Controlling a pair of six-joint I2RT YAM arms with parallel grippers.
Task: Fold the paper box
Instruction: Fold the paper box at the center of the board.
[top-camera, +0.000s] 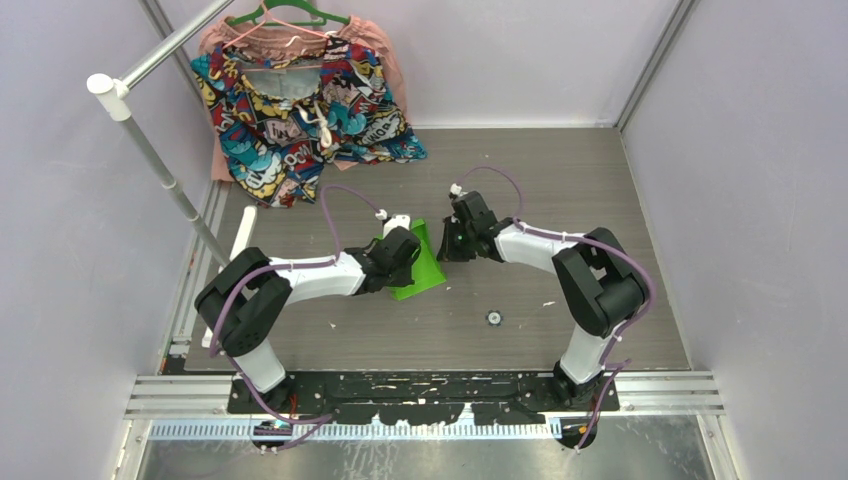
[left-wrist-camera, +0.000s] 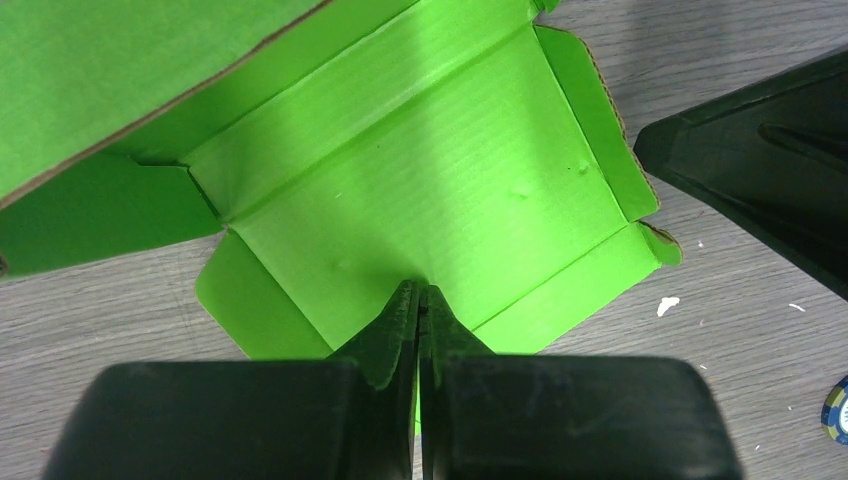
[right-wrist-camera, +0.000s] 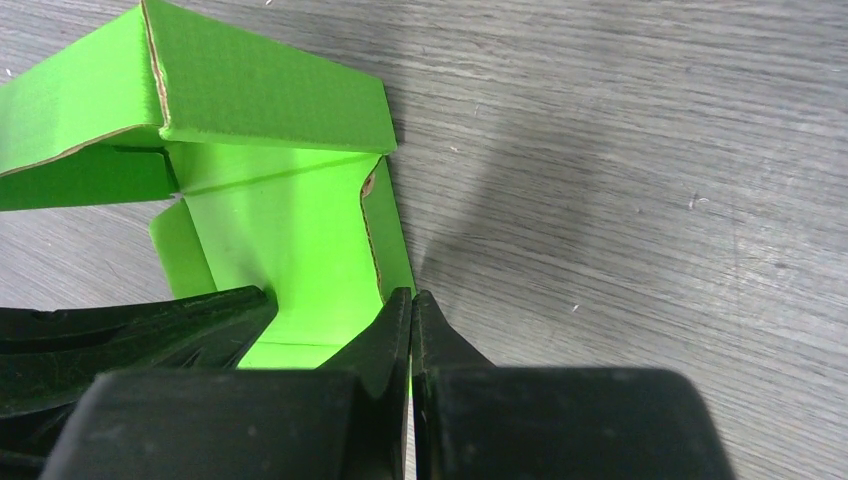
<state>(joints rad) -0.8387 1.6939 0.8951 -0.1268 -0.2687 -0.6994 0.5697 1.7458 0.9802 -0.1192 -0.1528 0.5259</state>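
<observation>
At your far left a white rail (top-camera: 150, 150) slants up from the bench (top-camera: 560, 190), and a patterned garment (top-camera: 300, 100) hangs on a hanger in the back-left corner, well apart from the work. The paper box (top-camera: 425, 262) lies near the middle of the bench, between the two arms. It is half formed: the base panel (left-wrist-camera: 430, 190) lies flat, a long wall stands up on one side, and narrow side flaps are tilted up along the edges. The left arm's fingers (left-wrist-camera: 400, 320) are pressed together, and their tip sits inside the box on the base panel; you cannot tell whether it bears down on the card. The right arm's fingers (right-wrist-camera: 395, 330) are also together, holding nothing, with their tip against the outer face of a raised side flap (right-wrist-camera: 385, 250). The two sets of fingers sit near each other, with only that flap between them. Nearer the arm bases, a small round disc (top-camera: 493, 318) lies on the wood, apart from the box. Right of the right arm, bare boards run to the wall.
</observation>
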